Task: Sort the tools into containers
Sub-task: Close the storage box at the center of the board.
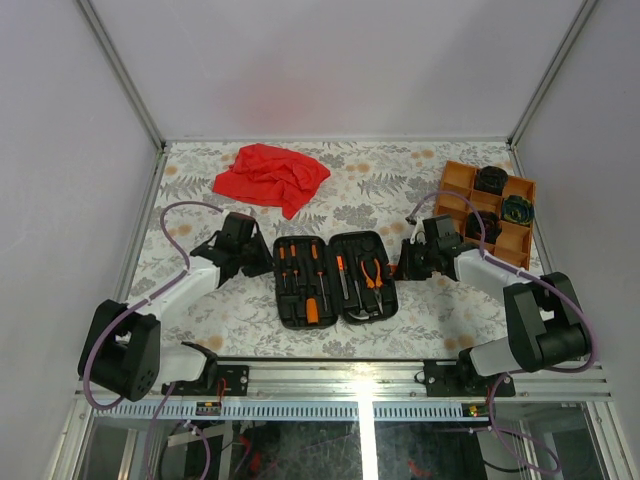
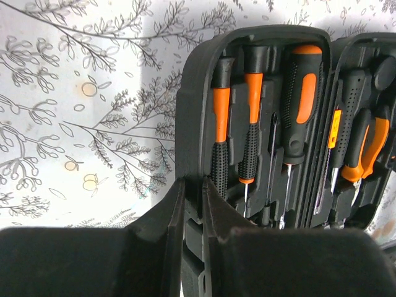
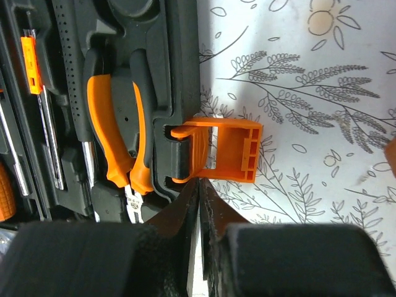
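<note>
The black tool case [image 1: 337, 280] lies open on the table with orange-and-black screwdrivers [image 2: 250, 117] in its left half and orange-handled pliers [image 3: 114, 136] in its right half. My left gripper [image 2: 193, 182] is shut on the case's left wall [image 2: 192, 111]. At the case's right side, my right gripper [image 3: 199, 180] has its fingertips pinched together on the near edge of the orange latch [image 3: 229, 151], which sticks out over the table. The orange tray [image 1: 458, 172] at the far right holds dark coiled bundles [image 1: 491, 180], one of them greenish [image 1: 517, 209].
A crumpled red cloth [image 1: 270, 175] lies at the back left. White walls close in the flowered table on three sides. The left arm [image 1: 190, 285] and right arm [image 1: 490, 270] flank the case.
</note>
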